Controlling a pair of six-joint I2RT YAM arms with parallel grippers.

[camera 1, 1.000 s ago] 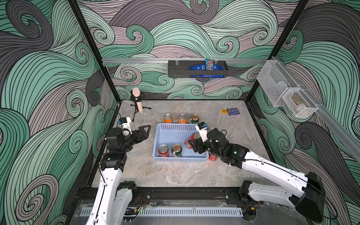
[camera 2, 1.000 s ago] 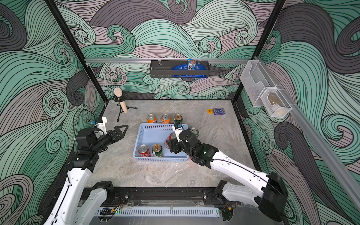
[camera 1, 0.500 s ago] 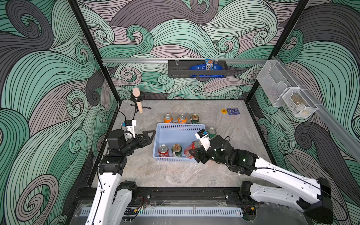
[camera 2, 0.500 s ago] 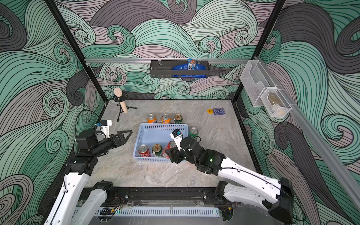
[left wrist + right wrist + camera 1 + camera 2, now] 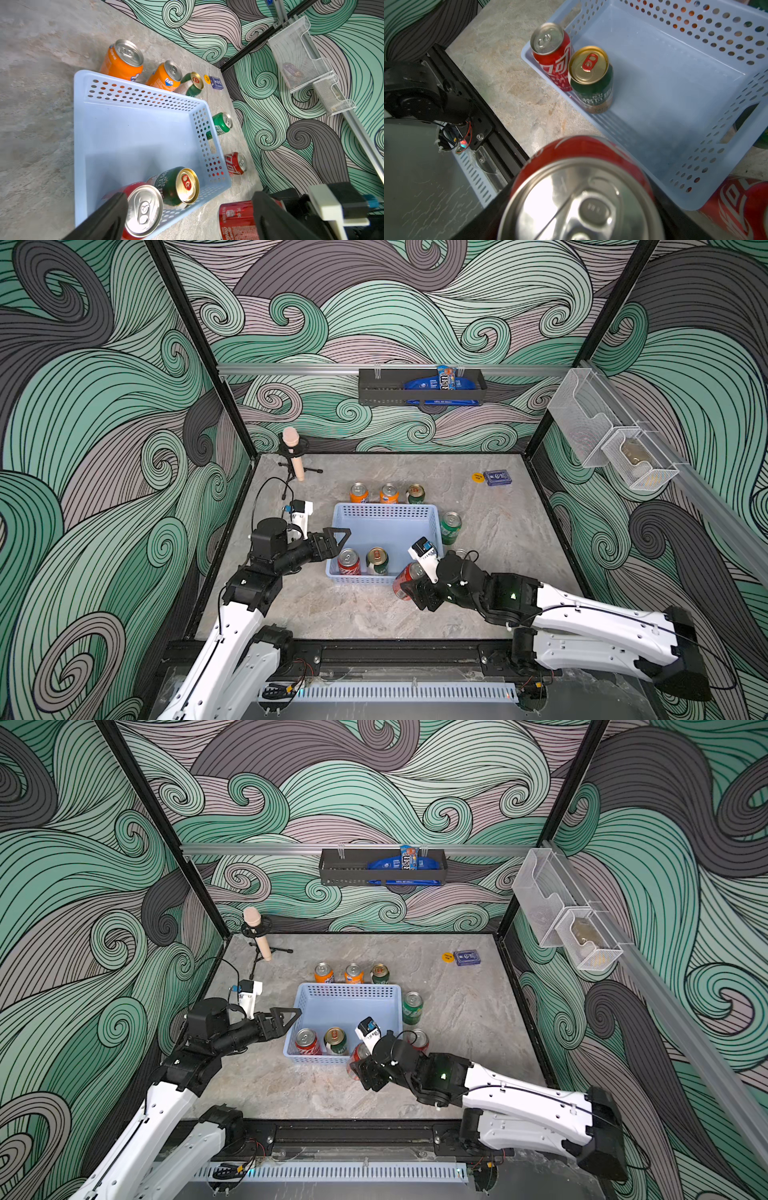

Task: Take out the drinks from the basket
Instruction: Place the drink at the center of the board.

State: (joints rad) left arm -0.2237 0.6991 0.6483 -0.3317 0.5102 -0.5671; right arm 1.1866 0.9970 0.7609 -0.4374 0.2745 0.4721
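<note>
The light-blue basket (image 5: 386, 526) (image 5: 133, 133) holds a red can (image 5: 348, 562) (image 5: 552, 56) and a gold-topped green can (image 5: 377, 561) (image 5: 591, 79) at its front left. My right gripper (image 5: 409, 583) (image 5: 581, 207) is shut on a tilted red can (image 5: 404, 578) (image 5: 581, 187) just outside the front right corner. My left gripper (image 5: 336, 537) (image 5: 187, 220) is open at the basket's left rim. On the table stand two orange cans (image 5: 358, 492) (image 5: 389, 493), a green-and-cream can (image 5: 415, 493), a green can (image 5: 450, 527) and a red can (image 5: 417, 1040).
A microphone on a small tripod (image 5: 293, 452) stands at the back left. A blue card box (image 5: 498, 477) and a yellow disc (image 5: 478, 477) lie at the back right. A black wall rack (image 5: 419, 387) and white mesh bins (image 5: 615, 448) hang on the walls.
My right gripper has carried the red can from the basket's right side out over its front rim. My left gripper has moved right, up to the basket's left rim.
</note>
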